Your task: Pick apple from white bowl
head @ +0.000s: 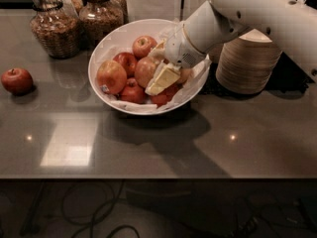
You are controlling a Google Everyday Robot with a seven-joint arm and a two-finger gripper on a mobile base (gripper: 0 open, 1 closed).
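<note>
The white bowl (106, 48) stands at the middle back of the counter, lined with white paper and holding several apples. My gripper (154, 68) reaches down into the bowl from the right, over its right half. It sits right against the apple (142, 72), a large yellow-orange one with a red blush near the bowl's middle. The gripper's cream parts cover the apple's right side. A similar large blushed apple (111, 76) lies to its left, and smaller red apples lie around them.
A loose red apple (17, 80) lies on the counter at far left. Two glass jars (52, 31) stand behind the bowl at left. A stack of beige disposable bowls (247, 61) stands close to the right, under my arm. The counter's front edge runs across the lower view.
</note>
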